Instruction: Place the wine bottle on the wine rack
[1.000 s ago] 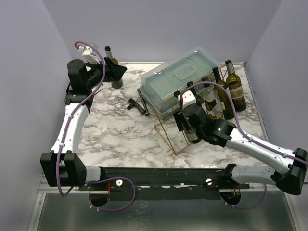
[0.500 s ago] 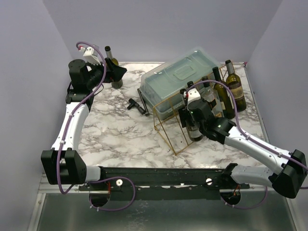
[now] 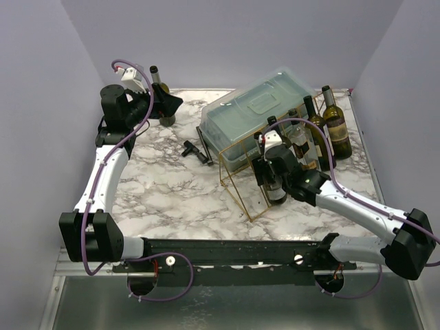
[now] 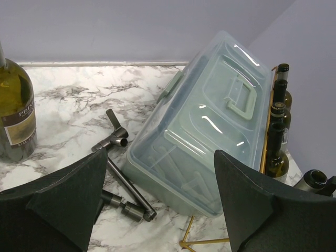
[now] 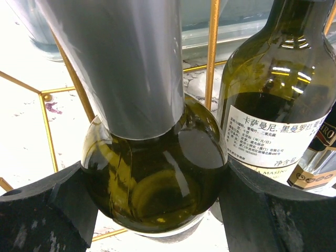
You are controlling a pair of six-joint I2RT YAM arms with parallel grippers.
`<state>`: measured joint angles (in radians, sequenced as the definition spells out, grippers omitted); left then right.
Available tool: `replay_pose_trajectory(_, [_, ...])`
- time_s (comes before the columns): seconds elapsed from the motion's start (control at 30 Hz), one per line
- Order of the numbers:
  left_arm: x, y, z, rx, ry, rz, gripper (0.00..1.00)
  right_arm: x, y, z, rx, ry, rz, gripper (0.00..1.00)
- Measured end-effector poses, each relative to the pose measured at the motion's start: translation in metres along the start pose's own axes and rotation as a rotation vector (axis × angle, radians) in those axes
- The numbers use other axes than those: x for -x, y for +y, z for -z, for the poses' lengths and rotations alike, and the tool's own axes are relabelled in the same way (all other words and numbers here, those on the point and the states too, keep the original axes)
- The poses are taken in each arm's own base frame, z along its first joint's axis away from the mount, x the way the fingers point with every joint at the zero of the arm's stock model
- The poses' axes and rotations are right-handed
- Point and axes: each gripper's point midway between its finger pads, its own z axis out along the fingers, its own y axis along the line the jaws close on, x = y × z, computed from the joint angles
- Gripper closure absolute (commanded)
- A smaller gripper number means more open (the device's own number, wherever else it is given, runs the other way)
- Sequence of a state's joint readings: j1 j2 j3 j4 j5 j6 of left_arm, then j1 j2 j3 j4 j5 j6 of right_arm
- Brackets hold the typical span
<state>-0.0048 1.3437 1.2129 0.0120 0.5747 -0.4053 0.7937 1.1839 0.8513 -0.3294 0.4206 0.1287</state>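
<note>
The wine bottle (image 5: 152,173) is upright, its dark green glass smooth and glossy, with a matt grey foil sleeve on the neck. The right gripper (image 5: 152,210) grasps it at the rounded shoulder, one black finger pressed against each side. It stands toward the near left end of the wine rack (image 3: 236,194), a wedge of thin gold wire with slanted bars. Two of these bars cross just behind the bottle. Whether the bottle is inside the frame or only against it cannot be told.

Just to its right, a labelled green bottle (image 5: 273,105) nearly touches it. This is the first of a row of standing bottles (image 3: 337,127) that runs toward the table's right edge. Just beyond the rack lies a translucent bluish plastic box (image 3: 258,113) with rounded corners and a moulded lid handle.

A dark metal tool (image 4: 123,178) lies left of the box on the veined marble table (image 3: 158,185). At the far left corner the left gripper (image 4: 163,210) is spread wide and empty, beside another bottle (image 4: 16,115). Open marble stretches near and left of the rack, and lilac walls close the other three sides.
</note>
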Motion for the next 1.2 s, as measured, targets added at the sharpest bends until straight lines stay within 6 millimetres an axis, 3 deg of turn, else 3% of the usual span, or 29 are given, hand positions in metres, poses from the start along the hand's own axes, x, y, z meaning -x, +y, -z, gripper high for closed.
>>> replay_pose_trajectory(0.33, [-0.0006, -0.0007, -0.0005, -0.002, 0.002, 0.001, 0.17, -0.0039, 0.0034, -0.0061, 0.01, -0.001, -0.01, 0.96])
replay_pose_trajectory(0.53, [-0.0007, -0.0006, -0.0006, -0.002, 0.002, 0.001, 0.16, -0.004, 0.0047, -0.0075, 0.012, -0.001, -0.017, 0.71])
replay_pose_trajectory(0.67, [-0.0007, -0.0005, -0.0006, -0.001, 0.002, 0.001, 0.17, -0.0036, 0.0058, -0.0087, 0.015, -0.003, -0.018, 0.45])
replay_pose_trajectory(0.77, [-0.0007, -0.0006, -0.0006, -0.002, 0.002, 0.001, 0.17, -0.0035, 0.0064, -0.0096, 0.017, -0.003, -0.018, 0.32])
replay_pose_trajectory(1.0, [-0.0007, -0.0006, -0.0006, -0.002, 0.002, 0.001, 0.17, -0.0035, 0.0071, -0.0099, 0.02, -0.002, -0.018, 0.17])
replay_pose_trajectory(1.2, [-0.0007, -0.0006, -0.0006, -0.002, 0.002, 0.001, 0.16, -0.003, 0.0079, -0.0101, 0.023, -0.003, -0.019, 0.13])
